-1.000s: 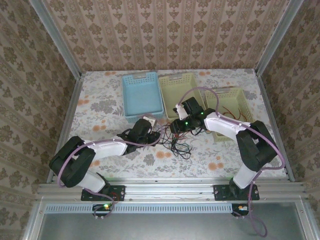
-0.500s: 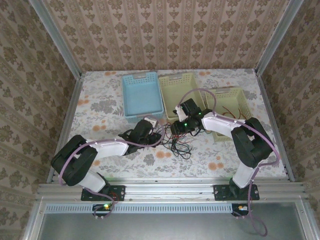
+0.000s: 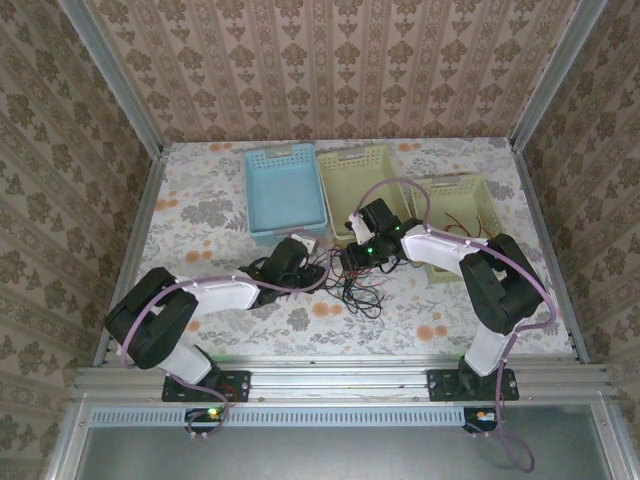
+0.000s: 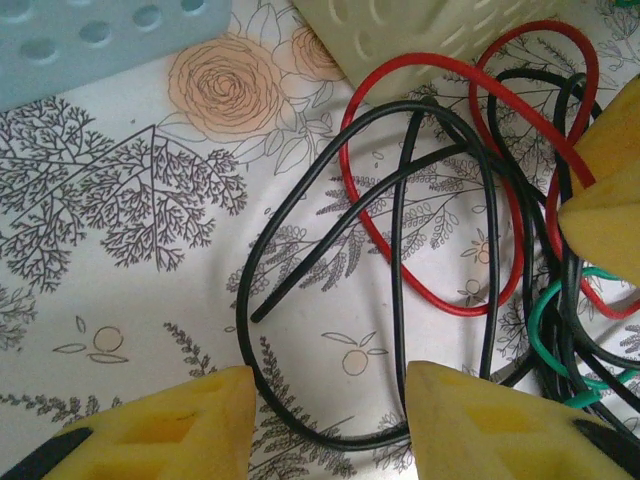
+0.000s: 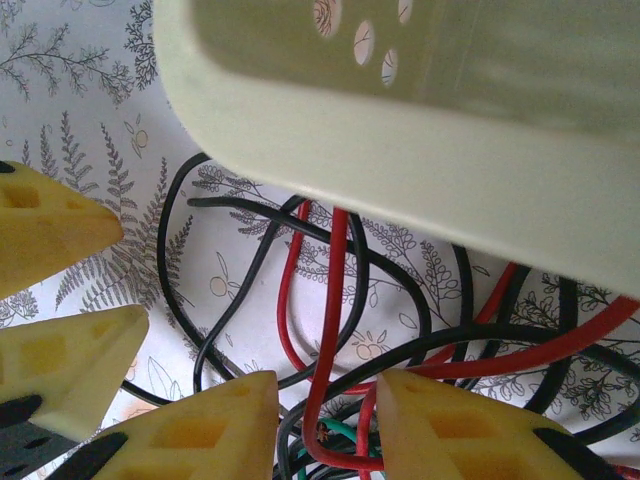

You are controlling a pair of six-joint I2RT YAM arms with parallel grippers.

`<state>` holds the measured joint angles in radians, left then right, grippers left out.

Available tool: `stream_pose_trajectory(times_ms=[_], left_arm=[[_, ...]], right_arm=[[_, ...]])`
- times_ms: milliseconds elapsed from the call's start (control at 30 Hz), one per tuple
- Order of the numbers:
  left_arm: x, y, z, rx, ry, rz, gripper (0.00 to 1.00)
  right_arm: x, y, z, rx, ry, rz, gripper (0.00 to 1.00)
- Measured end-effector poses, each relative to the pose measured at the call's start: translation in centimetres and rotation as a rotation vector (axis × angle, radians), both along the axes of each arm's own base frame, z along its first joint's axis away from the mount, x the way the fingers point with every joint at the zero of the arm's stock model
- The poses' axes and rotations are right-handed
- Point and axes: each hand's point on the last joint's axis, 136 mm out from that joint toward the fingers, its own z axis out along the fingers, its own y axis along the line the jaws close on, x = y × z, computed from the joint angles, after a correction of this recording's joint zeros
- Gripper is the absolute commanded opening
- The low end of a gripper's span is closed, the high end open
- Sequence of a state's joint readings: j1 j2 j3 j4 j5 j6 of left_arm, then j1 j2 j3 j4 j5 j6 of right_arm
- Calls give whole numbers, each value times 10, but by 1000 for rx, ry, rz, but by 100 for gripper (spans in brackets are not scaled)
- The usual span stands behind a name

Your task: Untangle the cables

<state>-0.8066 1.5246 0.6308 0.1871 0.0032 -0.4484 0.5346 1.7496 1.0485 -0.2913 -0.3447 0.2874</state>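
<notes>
**Left tool** (image 4: 330, 378): the fingers stand apart, with a slack loop of black cable (image 4: 397, 260) lying between them, ungripped. **Right tool** (image 5: 327, 382): you see its fingers parted wider than the red cable (image 5: 334, 280) that passes through the gap. **The cables** (image 3: 355, 285), red, black and green, lie tangled on the surface (image 3: 200, 220) between both tools, at 6 o'clock from the pale-yellow basket (image 3: 360, 180). The blue basket (image 3: 285, 190) stands at 11 o'clock from the tangle.

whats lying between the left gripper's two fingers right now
A black cable loop crosses the gap between the fingers of the left gripper, lying on the floral tablecloth; the left wrist view shows it.
</notes>
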Motion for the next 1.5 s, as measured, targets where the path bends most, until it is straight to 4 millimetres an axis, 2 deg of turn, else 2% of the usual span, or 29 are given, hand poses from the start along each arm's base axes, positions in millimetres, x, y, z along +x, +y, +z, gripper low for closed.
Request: stream_pose_trajectory(times_ms=[100,233,300,400,500,767,1033,1167,1300,1500], left_arm=[[0,-3,2,-2,-6,-9,45],[2,-6,3,-2,-10,-13,45],[2,-6,3,2,-10,-16,46],[4,-8,2,9,-13,-24,47],[3,-14,2,26,-14,-47,48],[5,-51,8,33,-43,-143,49],[6,-57,-21,83,2,-159,47],[9,-58,-22,92,-6,-158,45],[11,-58,-24,101,-9,-151,45],[12,-57,-24,105,-13,-146,45]], right_arm=[[-1,1,0,0,0,5,32],[-4,4,0,-2,0,23,15],[-5,4,-1,-4,-1,28,9],[-6,3,1,-7,-8,33,6],[-11,-1,10,-2,-25,31,5],[-13,-11,72,75,-160,3,2],[-1,-37,144,190,-329,-142,0],[8,-60,182,253,-437,-250,0],[15,-91,208,292,-525,-380,0],[13,-140,250,290,-681,-549,0]])
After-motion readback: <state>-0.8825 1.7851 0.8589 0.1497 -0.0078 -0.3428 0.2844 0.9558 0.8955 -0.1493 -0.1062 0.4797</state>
